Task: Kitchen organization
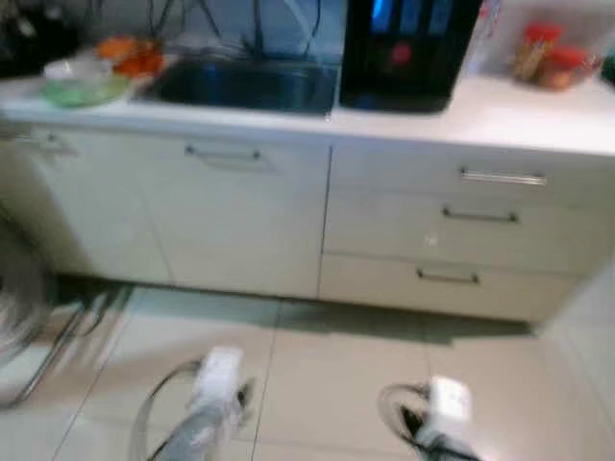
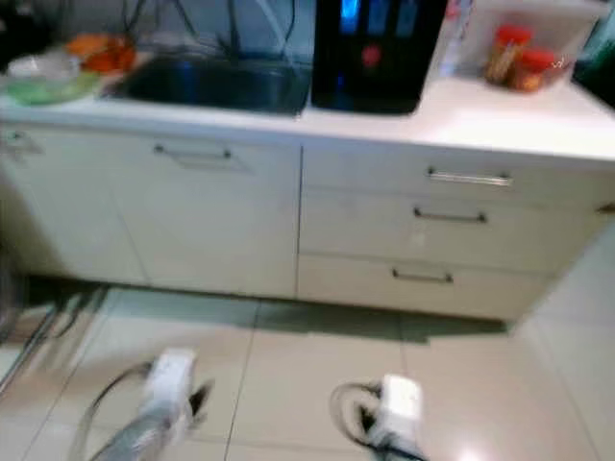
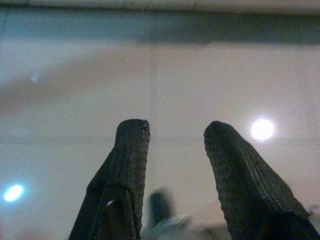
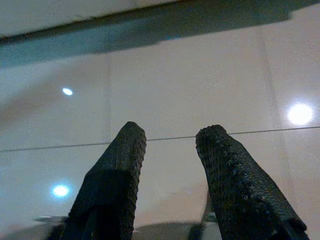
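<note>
**White kitchen, two claws hanging low**

White worktop runs across the top of the head views. The picture is blurry. A dark sink is set into the worktop. Just beside the sink, on the robot's right, stands a black box-like machine with blue and red lights on its front. What kind of machine it is cannot be told. Further right, in the corner, stand some jars with red lids. On the other side of the sink lie a green plate or bowl and something orange. They are too blurry to name.

Under the worktop are cream cupboards. A wide door with a thin handle sits below the sink. To its right are three drawers, one above the other, each with a handle. All of them look shut.

The floor is made of big pale shiny tiles. Round spots of light shine on it.

Both arms hang low in front of the cupboards, over the floor. The left arm is on the left and the right arm is on the right.

The left claw points at the floor tiles. Its two black fingers are apart and hold nothing. The right claw also points at the floor. Its fingers are apart too, with nothing between them.
</note>
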`<state>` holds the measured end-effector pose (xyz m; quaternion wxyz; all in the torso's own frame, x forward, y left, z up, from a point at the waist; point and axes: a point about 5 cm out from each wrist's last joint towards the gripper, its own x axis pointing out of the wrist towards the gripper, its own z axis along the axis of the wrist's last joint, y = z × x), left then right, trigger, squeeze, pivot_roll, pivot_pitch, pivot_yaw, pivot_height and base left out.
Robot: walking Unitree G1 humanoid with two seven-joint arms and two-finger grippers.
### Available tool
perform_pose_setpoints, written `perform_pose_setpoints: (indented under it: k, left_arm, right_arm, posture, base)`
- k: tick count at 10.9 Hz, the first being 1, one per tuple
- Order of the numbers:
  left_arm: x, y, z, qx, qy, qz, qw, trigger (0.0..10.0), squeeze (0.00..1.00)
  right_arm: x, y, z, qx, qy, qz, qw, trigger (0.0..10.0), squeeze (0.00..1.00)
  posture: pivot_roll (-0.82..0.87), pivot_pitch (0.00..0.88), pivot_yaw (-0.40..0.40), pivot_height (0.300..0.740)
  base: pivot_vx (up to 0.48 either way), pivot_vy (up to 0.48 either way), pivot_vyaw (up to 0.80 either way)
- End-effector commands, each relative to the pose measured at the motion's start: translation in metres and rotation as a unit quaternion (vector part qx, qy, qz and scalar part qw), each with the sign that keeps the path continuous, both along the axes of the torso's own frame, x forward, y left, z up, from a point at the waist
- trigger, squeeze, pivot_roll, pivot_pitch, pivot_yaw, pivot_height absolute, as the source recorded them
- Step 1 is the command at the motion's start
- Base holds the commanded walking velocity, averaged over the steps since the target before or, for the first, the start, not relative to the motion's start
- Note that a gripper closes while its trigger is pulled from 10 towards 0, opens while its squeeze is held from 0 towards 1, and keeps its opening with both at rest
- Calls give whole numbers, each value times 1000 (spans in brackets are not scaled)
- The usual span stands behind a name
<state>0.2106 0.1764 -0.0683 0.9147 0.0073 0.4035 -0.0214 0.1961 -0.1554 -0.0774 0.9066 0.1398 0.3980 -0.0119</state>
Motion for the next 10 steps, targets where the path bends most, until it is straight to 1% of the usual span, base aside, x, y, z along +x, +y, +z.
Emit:
perform_pose_setpoints:
  k: [1, 3, 4, 5, 6, 8, 10]
  left_arm:
    - [6, -10, 3, -9, -10, -3, 1000, 10000, 0]
    - [9, -10, 5, -9, -16, 0, 1000, 10000, 0]
    - [10, -9, 6, -8, -21, 0, 1000, 10000, 0]
    - [10, -8, 6, 8, -24, -5, 1000, 10000, 0]
    - [10, -8, 6, 5, -23, 2, 1000, 10000, 0]
    - [8, -6, 4, 3, -8, 5, 1000, 10000, 0]
    - [3, -2, 1, 8, 0, 11, 1000, 10000, 0]
  right_arm:
    - [2, -13, 2, -10, -5, -12, 1000, 10000, 0]
    - [2, -13, 2, -10, -5, -10, 1000, 10000, 0]
    - [3, -12, 2, -11, -5, -8, 1000, 10000, 0]
    - [3, -12, 2, -11, -5, -7, 1000, 10000, 0]
    - [3, -12, 2, -11, -5, -7, 1000, 10000, 0]
    - [3, -12, 2, -11, -5, -7, 1000, 10000, 0]
    - [2, -12, 2, -11, -4, -5, 1000, 10000, 0]
  posture:
    - [86, 4, 6, 740]
    - [87, 3, 4, 740]
    - [88, 3, 4, 740]
    - [86, 4, 3, 740]
    - [85, 5, 3, 740]
    - [85, 5, 3, 740]
    - [87, 7, 3, 740]
  base:
    - [0, 480, 0]
    - [0, 405, 0]
    - [0, 0, 0]
    - [0, 0, 0]
    - [0, 0, 0]
    - [0, 0, 0]
    - [384, 0, 0]
